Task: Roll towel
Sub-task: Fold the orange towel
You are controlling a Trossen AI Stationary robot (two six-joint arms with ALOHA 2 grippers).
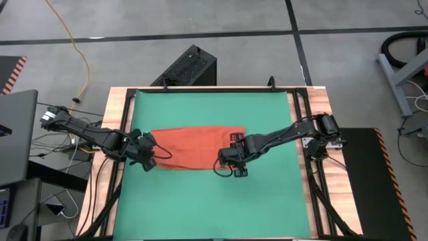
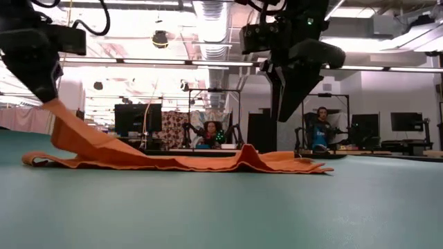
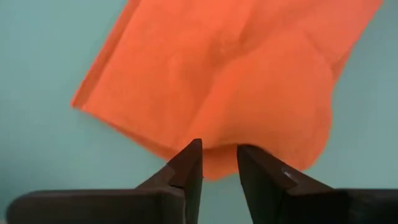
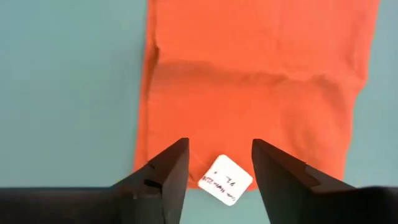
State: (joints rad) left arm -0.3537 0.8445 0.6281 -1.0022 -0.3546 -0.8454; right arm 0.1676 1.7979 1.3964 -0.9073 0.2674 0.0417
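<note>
The orange-red towel [image 1: 197, 147] [image 2: 173, 162] lies lengthwise from left to right on the green mat, with a low ridge [image 2: 246, 153] near its right end. Its left end [image 2: 69, 131] slopes up off the mat to my left gripper [image 1: 148, 159] [image 2: 45, 97] [image 3: 219, 155], whose fingers stand apart. My right gripper [image 1: 231, 161] [image 2: 280, 114] [image 4: 219, 155] hangs open above the towel's right end and clear of it. The white tag [image 4: 225, 180] shows between its fingers, on the flat cloth [image 4: 261, 81] below. My left gripper comes slanting down from the table's left, its fingers parted on either side of the edge of the towel's left end [image 3: 217, 165]. That end is raised to the fingertips [image 3: 189, 158] and the rest lies on the mat. The pads touch the cloth.
The green mat [image 1: 267, 201] has bare room near and far of the towel. Black rails [image 1: 297, 114] run along its sides on the wooden table. A black box [image 1: 190, 67] stands beyond the far edge. People sit in the room behind [image 2: 208, 131] [image 2: 320, 128].
</note>
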